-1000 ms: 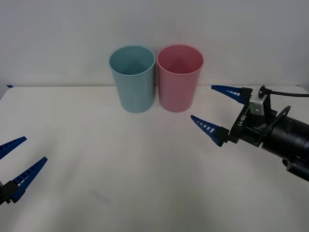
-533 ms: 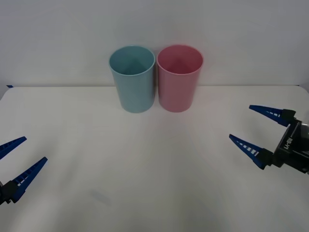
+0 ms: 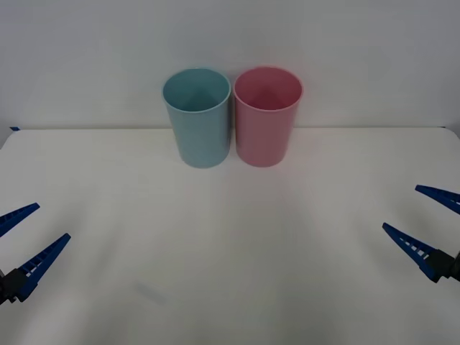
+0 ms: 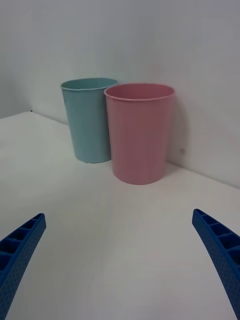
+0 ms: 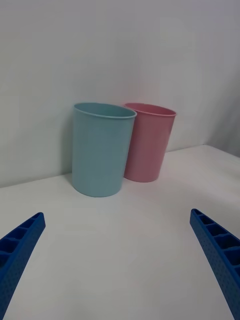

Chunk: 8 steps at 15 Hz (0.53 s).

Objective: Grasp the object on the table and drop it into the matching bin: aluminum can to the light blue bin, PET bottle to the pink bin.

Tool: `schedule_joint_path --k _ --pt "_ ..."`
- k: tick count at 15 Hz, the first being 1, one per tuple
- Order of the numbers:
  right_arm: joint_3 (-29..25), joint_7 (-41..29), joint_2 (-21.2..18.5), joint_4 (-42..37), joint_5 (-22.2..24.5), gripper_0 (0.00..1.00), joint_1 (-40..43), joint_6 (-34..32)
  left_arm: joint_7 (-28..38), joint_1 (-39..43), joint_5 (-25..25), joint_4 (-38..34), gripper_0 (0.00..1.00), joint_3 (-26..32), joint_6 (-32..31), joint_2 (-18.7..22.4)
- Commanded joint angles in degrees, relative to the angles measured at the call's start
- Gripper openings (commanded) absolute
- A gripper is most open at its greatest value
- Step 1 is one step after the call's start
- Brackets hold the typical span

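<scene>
Two tall round plastic bins, light blue (image 3: pixel 197 116) and pink (image 3: pixel 267 115), stand touching at the white tabletop's (image 3: pixel 230 237) far edge. Right pincer (image 3: pixel 430 223) has pulled back from the pink bin to the near right, spread wide and empty; left pincer (image 3: pixel 21 241) waits wide. No can is visible, so it is likely already dropped.

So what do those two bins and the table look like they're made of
The light blue bin and the pink bin look like moulded plastic: thin even rims, one flat colour each, a soft satin sheen. The table has a white matte top, with no grain or glare; whether it is laminate or painted board can't be told.
</scene>
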Motion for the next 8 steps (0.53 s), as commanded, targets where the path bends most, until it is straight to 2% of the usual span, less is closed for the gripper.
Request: schedule_joint_path --k 1,8 --pt "-1.4 -0.3 1.1 0.0 -0.1 1.0 2.3 0.0 0.0 0.0 0.0 0.0 1.0 0.0 0.0 0.0" --pt "-1.5 -0.9 2.3 0.0 -0.1 1.0 3.3 0.3 0.0 0.0 0.0 0.0 1.0 0.0 0.0 0.0"
